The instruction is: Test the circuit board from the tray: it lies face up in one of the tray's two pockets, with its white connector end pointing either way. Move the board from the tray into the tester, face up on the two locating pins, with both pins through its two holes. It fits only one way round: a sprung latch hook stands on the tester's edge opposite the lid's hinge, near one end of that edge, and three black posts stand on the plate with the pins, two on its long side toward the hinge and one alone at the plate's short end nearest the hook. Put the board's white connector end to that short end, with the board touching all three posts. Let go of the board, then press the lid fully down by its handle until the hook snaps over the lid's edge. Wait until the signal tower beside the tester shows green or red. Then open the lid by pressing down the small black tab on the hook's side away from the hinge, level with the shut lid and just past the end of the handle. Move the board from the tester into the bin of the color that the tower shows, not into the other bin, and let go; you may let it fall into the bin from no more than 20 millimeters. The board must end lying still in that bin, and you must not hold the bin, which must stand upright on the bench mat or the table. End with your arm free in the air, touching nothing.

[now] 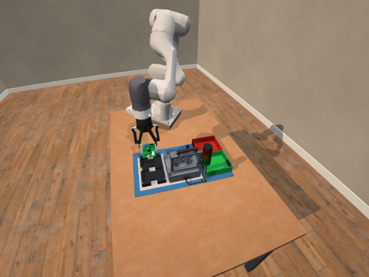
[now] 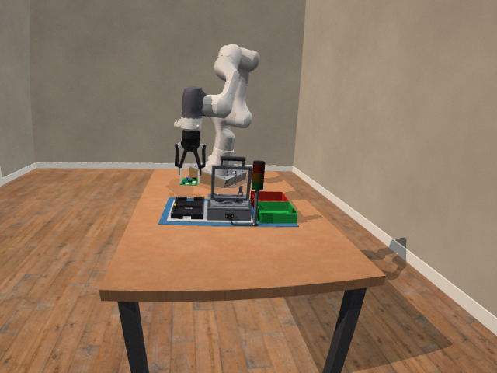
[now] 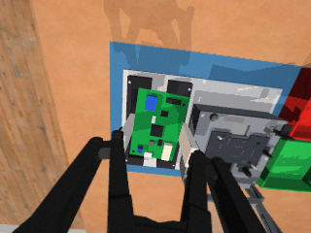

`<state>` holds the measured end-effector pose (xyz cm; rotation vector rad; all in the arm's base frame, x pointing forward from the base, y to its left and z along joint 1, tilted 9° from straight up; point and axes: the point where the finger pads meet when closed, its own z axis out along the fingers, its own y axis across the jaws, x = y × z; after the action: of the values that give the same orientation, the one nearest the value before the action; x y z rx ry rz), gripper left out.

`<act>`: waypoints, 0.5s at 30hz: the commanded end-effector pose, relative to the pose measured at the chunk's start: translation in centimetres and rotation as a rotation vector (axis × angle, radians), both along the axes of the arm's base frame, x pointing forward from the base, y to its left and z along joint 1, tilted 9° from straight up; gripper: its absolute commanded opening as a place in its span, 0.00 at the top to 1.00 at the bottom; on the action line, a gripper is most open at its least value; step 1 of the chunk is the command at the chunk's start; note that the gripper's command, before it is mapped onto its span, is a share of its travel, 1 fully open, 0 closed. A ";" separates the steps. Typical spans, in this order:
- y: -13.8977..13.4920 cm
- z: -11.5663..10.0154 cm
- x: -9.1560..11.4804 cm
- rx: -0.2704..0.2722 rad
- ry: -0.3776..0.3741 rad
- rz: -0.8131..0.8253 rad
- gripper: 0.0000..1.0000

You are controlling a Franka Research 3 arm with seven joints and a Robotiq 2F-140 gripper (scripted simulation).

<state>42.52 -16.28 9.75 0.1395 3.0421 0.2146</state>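
One gripper (image 3: pixel 155 146) carries the circuit board (image 3: pixel 156 127), its fingers about half open and closed on the board's two long edges; the board hangs in the air, well above the tray (image 1: pixel 139 172) and toward its far end, as the exterior view shows (image 2: pixel 187 181). In the wrist view the board lies face up and roughly level, with its white connector end (image 3: pixel 166 151) toward 6 o'clock and a blue component toward 12 o'clock. The tester (image 1: pixel 183 171) stands at 3 o'clock of the tray on the blue mat (image 1: pixel 138 193), its lid (image 2: pixel 228 176) raised with the black handle (image 2: pixel 232 158) uppermost. The signal tower (image 1: pixel 207 152) stands just beside the tester, and the red bin (image 1: pixel 207 139) and green bin (image 1: pixel 228 168) lie beyond it, all on the surface (image 1: pixel 184 226). The board is judged light, thin and rigid, so it should not sag, yet its smooth narrow edges could slip or pivot between the fingers under a sideways knock. Its top face carries small components, which are probably fragile, so the bare long edges near mid-length look like the proper place to hold, as here. Seating it on the pins is judged to need a level, squarely aligned descent with the connector end toward the hook's short end.
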 end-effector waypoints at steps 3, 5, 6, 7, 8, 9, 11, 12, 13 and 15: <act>-0.1 0.0 0.0 -0.021 -0.026 0.198 0.54; -0.1 0.0 0.0 -0.025 -0.031 0.231 0.54; -0.1 0.0 0.0 -0.026 -0.033 0.248 0.54; -0.1 0.0 0.0 -0.028 -0.035 0.264 0.54; -0.1 0.0 0.0 -0.029 -0.038 0.281 0.54; -0.1 0.0 0.0 -0.029 -0.038 0.281 0.54; -0.1 0.0 0.0 -0.033 -0.044 0.324 0.54; -0.1 0.0 0.0 -0.035 -0.046 0.341 0.54; -0.1 0.0 0.0 -0.037 -0.048 0.358 0.54; -0.1 0.0 0.0 -0.040 -0.053 0.391 0.54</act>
<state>42.52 -16.27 9.76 -0.2331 3.0211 0.1957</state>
